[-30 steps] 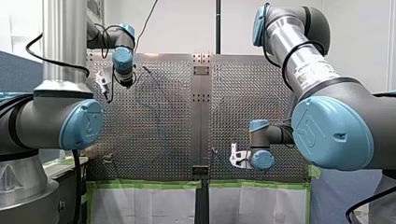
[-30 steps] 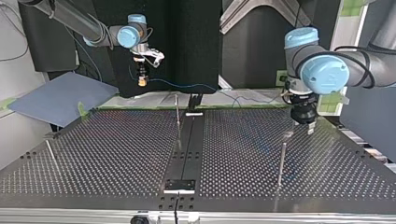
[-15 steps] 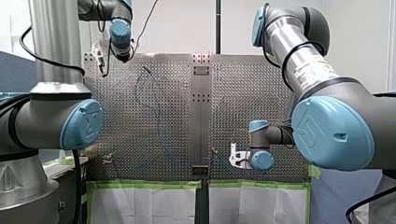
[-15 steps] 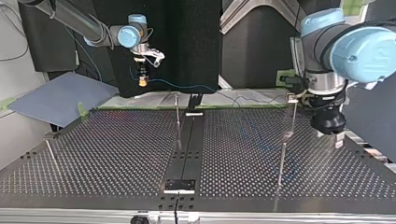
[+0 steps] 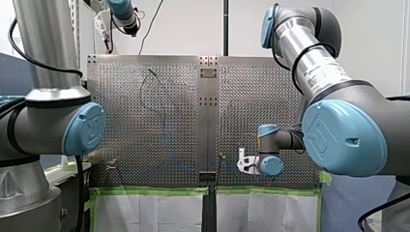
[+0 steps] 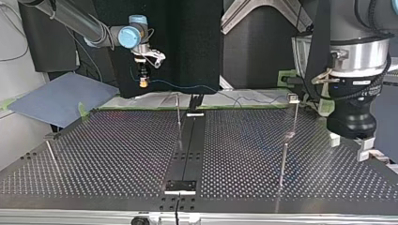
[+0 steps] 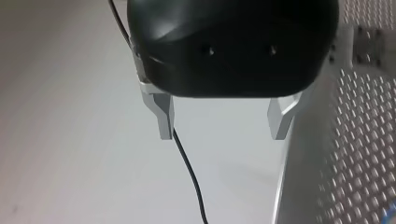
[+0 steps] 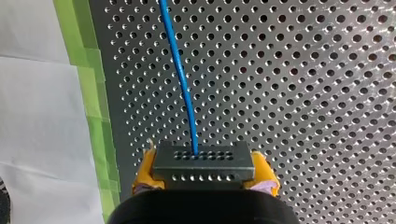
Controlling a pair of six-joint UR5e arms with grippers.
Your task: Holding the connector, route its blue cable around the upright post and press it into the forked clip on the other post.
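Right wrist view: connector (image 8: 203,161) clamped between the yellow pads of my right claw (image 8: 204,176). The blue cable (image 8: 180,79) leaves its middle and runs straight ahead over the counter (image 8: 289,84), close beside the green-taped edge (image 8: 91,93).

Top view: same claw at 10 o'clock, held up over the counter's far rim. The cable sags toward 3 o'clock and passes behind the thin centre post (image 6: 178,112). It is not wrapped round anything and not in the clip, so routing is judged not begun.

Change over the last second: my left arm has swung off the work. In the front view it went from 10 o'clock over the plate to 11 o'clock, past the far rim. In the top view it now looms at 3 o'clock. My left claw (image 7: 223,123) has fingers apart and empty, and a black wire (image 7: 189,172) hangs past one finger. My right arm has not shifted. This likely clears the lane for the right arm's pass.

Room:
- Open counter between the centre post and the clip post (image 6: 294,115).
- My left arm's bulk stands near the clip post on its 3 o'clock side, so approach from 9 o'clock looks freer.
- A short post (image 6: 283,161) at 5 o'clock could snag slack.
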